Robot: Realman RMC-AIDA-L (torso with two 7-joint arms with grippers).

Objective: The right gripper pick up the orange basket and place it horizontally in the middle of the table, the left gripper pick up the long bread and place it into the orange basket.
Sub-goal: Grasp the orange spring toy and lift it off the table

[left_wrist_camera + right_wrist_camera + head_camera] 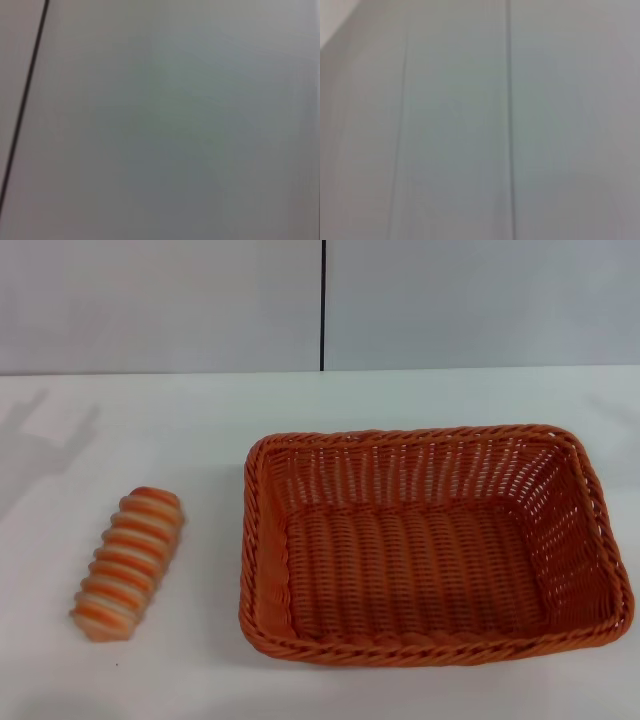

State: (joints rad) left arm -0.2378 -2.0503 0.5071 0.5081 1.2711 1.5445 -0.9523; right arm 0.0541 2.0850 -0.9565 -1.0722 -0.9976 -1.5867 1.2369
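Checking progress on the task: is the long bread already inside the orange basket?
No, the long bread lies on the table left of the orange basket, apart from it.

One orange basket (436,545) sits on the table (180,420), and one long bread (130,562) lies beside it. That makes two things in all on one table. The basket holds nothing to count.

Grey wall (480,300) w/ dark seam (322,305)
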